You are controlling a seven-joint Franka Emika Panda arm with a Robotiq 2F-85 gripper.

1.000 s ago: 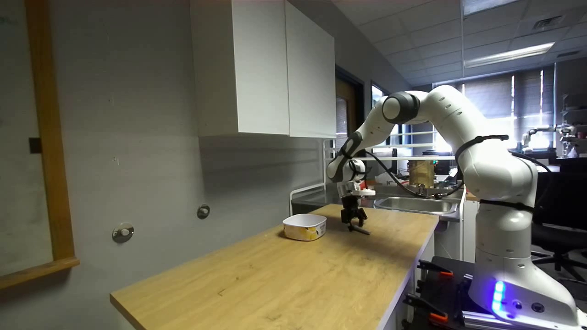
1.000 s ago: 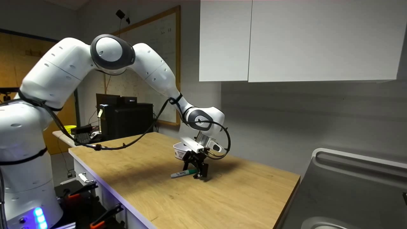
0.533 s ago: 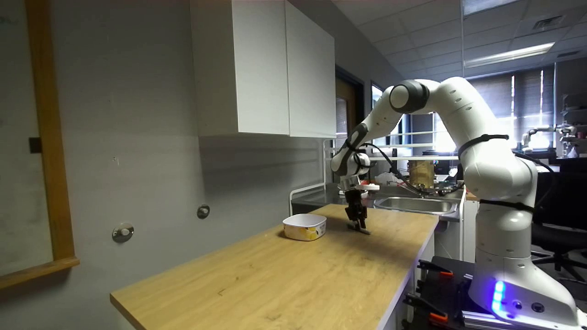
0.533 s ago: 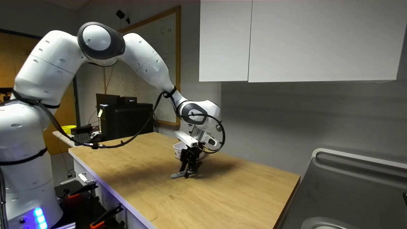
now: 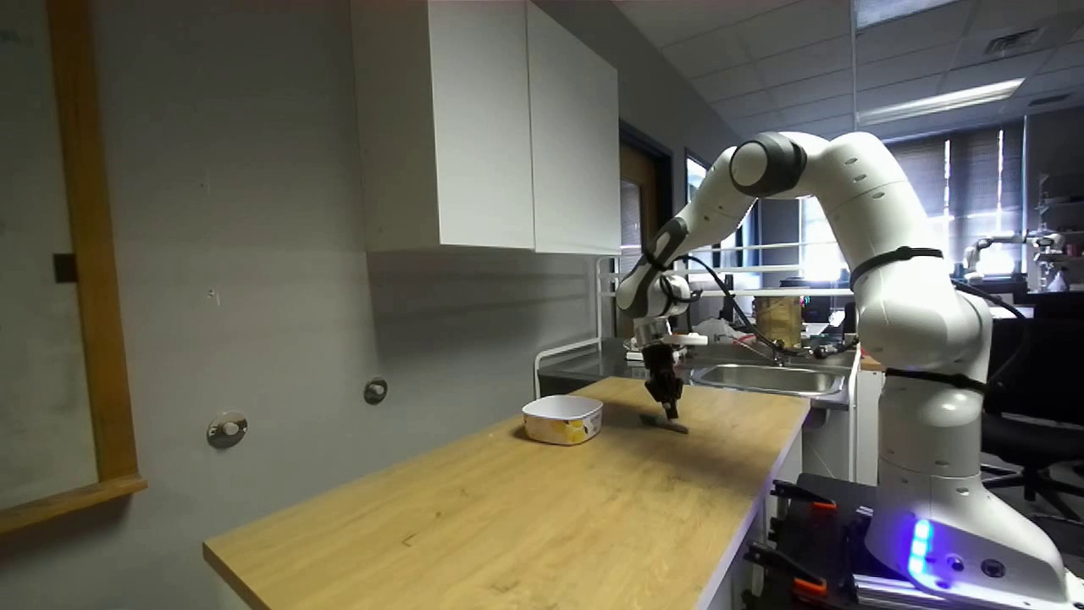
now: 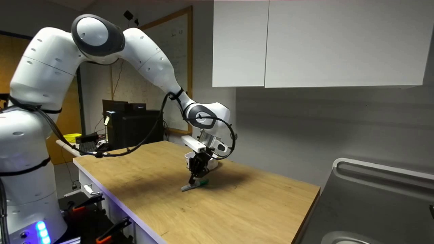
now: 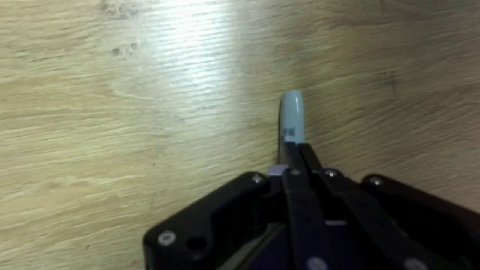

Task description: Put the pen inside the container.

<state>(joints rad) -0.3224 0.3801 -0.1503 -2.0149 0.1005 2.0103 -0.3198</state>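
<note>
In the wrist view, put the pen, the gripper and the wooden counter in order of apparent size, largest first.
1. The wooden counter, filling most of the picture.
2. The gripper, spread across the lower right; its nearness to the camera enlarges it.
3. The pen, partly hidden by the gripper.

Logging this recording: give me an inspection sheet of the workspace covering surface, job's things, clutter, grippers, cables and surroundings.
Surface: wooden counter, dark-spotted in places.
Job's things: container, white with yellow print, upright on the counter; pen, grey with a green end, lying on the counter outside the container.
Clutter: black equipment and a yellow item beyond the counter.
Grippers: the gripper is shut, overlapping the pen in the wrist view; contact cannot be told.
Cables: black cable strapped to the arm, hanging in a loop.
Surroundings: wall cabinet, sink, whiteboard.
</note>
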